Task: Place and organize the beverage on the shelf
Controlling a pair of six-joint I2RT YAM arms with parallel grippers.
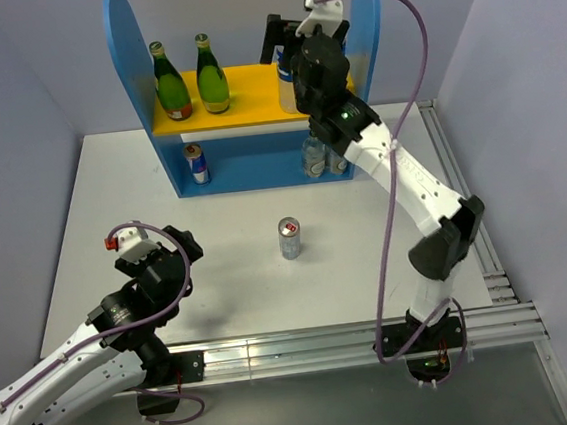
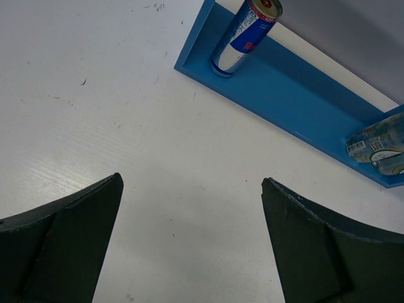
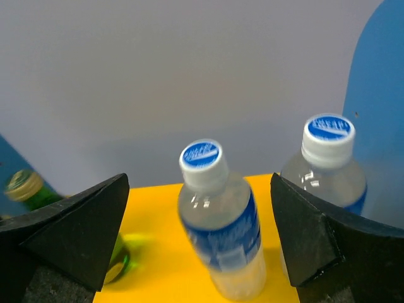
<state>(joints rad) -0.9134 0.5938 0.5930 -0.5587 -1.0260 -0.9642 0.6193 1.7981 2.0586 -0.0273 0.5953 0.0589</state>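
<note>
The blue shelf (image 1: 132,46) has a yellow upper board (image 3: 158,265). Two green bottles (image 1: 171,83) (image 1: 212,76) stand at its left end. My right gripper (image 1: 285,43) (image 3: 199,180) hangs open over the board's right end. A blue-capped water bottle (image 3: 224,233) stands between its fingers, leaning a little and touching neither. A second water bottle (image 3: 328,158) stands just right of it. One blue can (image 1: 195,164) (image 2: 243,35) sits on the lower tier at the left. Another can (image 1: 289,239) stands on the table. My left gripper (image 1: 182,252) (image 2: 190,181) is open and empty above the table.
Clear bottle shapes (image 1: 324,158) (image 2: 379,148) show at the right end of the lower tier. Grey walls close in behind and beside the shelf. An aluminium rail (image 1: 462,185) runs along the table's right and near edges.
</note>
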